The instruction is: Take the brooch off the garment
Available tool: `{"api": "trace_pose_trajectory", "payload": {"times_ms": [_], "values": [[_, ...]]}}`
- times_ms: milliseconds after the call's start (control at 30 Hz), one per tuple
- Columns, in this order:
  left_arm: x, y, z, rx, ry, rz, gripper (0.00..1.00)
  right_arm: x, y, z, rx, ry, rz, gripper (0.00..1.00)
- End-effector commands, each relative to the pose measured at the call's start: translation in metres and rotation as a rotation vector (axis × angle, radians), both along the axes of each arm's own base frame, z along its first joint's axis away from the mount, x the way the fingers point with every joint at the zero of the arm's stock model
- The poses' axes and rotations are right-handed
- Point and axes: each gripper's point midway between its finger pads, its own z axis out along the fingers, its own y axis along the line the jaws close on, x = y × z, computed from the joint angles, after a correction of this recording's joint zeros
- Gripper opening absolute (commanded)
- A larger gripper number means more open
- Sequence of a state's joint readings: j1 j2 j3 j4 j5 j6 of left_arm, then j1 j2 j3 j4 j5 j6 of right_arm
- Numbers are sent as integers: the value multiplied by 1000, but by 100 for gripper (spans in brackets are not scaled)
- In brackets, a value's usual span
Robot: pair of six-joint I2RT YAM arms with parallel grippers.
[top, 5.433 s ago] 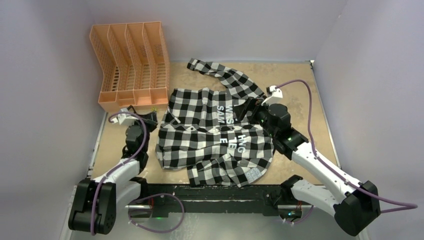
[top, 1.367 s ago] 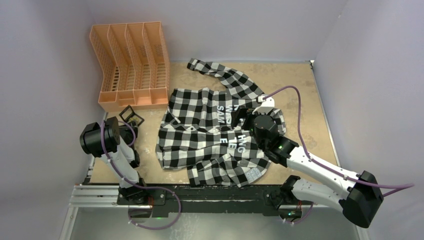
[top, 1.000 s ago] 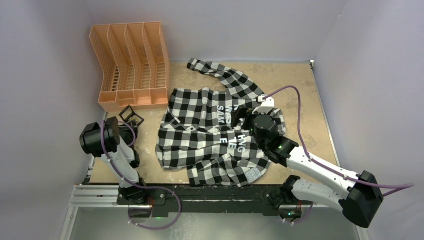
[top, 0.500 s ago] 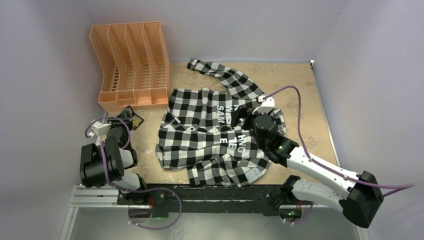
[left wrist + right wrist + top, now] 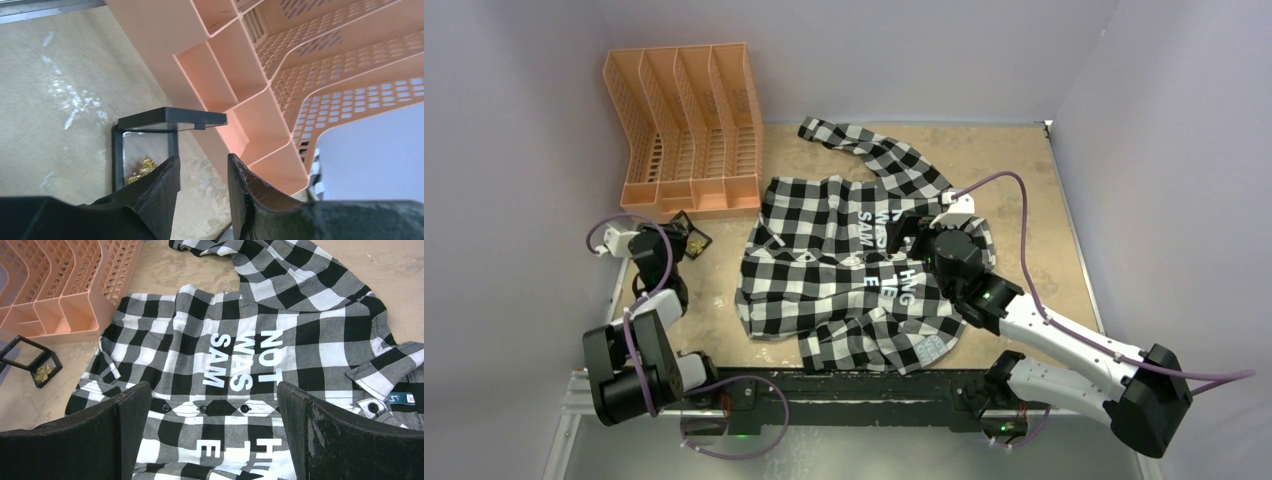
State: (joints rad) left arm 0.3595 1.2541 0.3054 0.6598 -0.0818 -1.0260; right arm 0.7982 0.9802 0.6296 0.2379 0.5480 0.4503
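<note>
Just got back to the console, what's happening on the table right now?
The gold brooch is off the checked shirt and lies in a small black box beside the orange organizer. The left gripper hangs just above that box, jaws parted, holding nothing. The right gripper hovers wide open over the shirt's white lettering.

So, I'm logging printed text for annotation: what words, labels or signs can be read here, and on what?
"NOT", "WAS", "SAM": white block letters on the black-and-white checked shirt.
"E", "HI...": same lettering lower down, cut off by the frame, not readable whole.
Teal label at the shirt's edge: too small to read.
Orange file organiser: no text visible.
</note>
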Motion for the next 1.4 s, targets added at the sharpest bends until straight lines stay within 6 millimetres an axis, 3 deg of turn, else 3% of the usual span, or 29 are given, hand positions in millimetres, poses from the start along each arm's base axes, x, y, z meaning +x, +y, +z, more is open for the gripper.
{"api": "trace_pose_trajectory", "payload": {"times_ms": [0, 133, 400, 600, 833, 1367], "values": [[-17, 0, -21, 42, 218, -35, 41, -1, 1, 8, 10, -28, 10, 98], [-24, -7, -31, 33, 326, -86, 43, -1, 2, 7, 10, -27, 12, 98], [-16, -34, -32, 73, 375, -192, 43, 0, 2, 6, 8, -24, 11, 98], [-6, -53, -47, 70, 389, -216, 43, 0, 1, 6, 6, -25, 6, 98], [0, -50, -55, 108, 399, -196, 43, 0, 0, 6, 5, -24, 3, 98], [26, -32, -41, 180, 382, -146, 43, 1, 0, 6, 3, -25, -1, 98]]}}
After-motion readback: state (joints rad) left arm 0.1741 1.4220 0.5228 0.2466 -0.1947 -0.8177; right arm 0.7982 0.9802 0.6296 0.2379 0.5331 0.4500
